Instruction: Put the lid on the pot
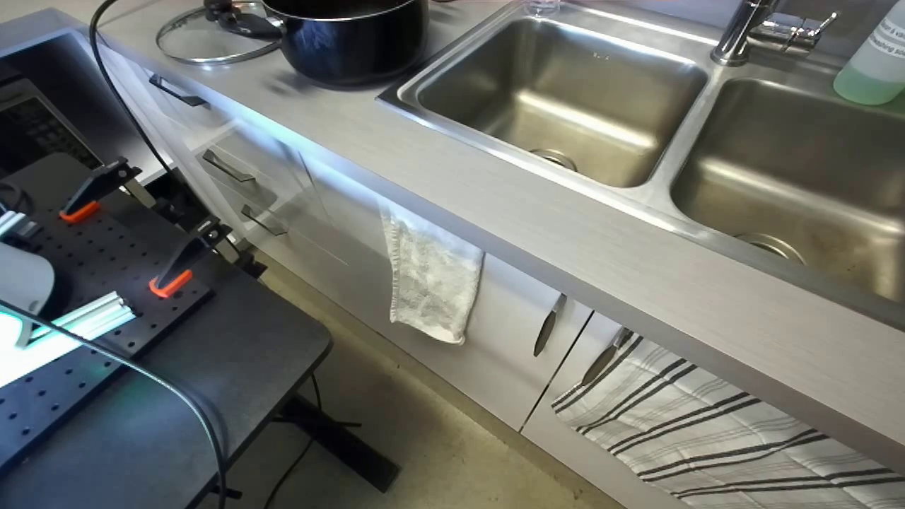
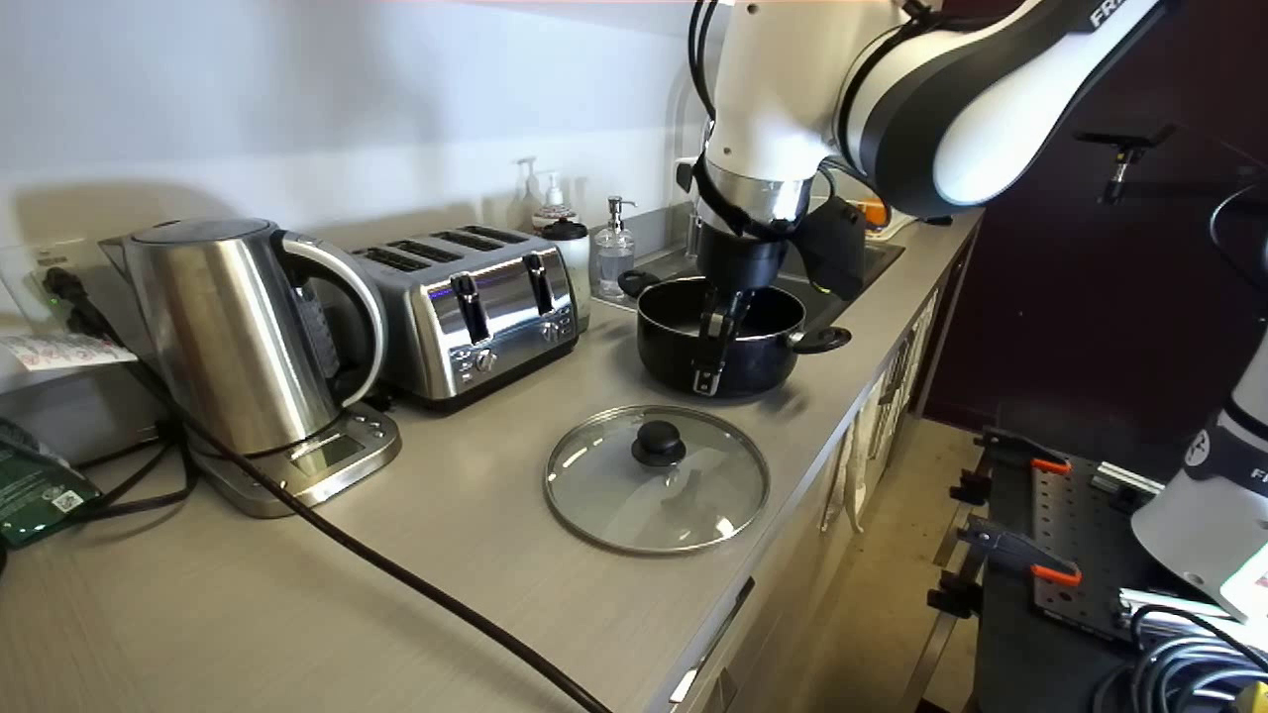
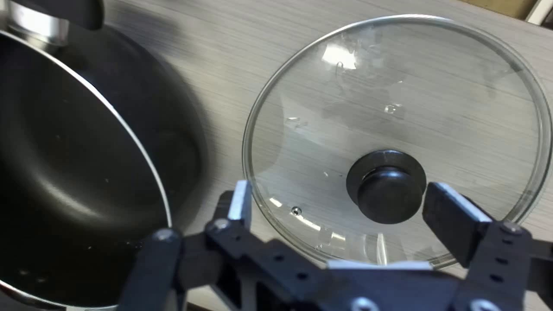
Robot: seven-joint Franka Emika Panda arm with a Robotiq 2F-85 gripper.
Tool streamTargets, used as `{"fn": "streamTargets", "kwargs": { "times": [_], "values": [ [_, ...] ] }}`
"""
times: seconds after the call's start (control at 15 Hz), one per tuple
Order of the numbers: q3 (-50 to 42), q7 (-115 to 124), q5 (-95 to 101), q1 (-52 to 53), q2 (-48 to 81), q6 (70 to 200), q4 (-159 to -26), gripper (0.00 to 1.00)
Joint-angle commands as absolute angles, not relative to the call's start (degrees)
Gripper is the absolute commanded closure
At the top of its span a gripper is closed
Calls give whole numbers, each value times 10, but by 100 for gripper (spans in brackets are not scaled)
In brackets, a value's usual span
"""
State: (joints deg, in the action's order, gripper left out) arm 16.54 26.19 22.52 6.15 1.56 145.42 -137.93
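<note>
one round glass lid [image 3: 389, 129] with one knob [image 3: 391, 194] lies on the grained counter [image 2: 466, 485] beside one glossy two-handled pot [image 2: 765, 356], the gripper [image 3: 344, 211] hanging with two fingers [image 3: 451, 224] apart.

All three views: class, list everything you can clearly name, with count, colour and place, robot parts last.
Counter: one, grey, along wall
Sink: one, steel, in counter
Lid: one, clear, silver-rimmed, on counter
Pot: one, black, between lid and sink
Faucet: one, chrome, behind sink
Bottle: one, green-filled, near faucet
Toaster: one, silver, near wall
Kettle: one, silver, beside toaster
Packet: one, green, near kettle
Container: one, whitish, beside toaster
Pump bottles: two, clear, whitish, past toaster
Towels: two, white, one striped, below counter
Table: one, black, opposite counter
Clamps: two, black and orange, on table
Cables: several, mostly black, around counter
Arm: one, white and black, over counter
Gripper: one, black, open, on arm
</note>
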Motion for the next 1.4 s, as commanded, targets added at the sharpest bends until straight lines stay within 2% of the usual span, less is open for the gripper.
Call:
{"fn": "streamTargets", "kwargs": {
  "times": [0.0,1.0,1.07,1.2,1.33],
  "values": [
    [137,280,249,93,84,1462,-1326,0],
    [84,239,189,165,209,1460,-1231,0],
    [84,235,183,165,212,1460,-1230,25],
    [84,228,173,166,214,1460,-1230,33],
    [84,221,163,165,215,1460,-1229,48]
  ]
}}
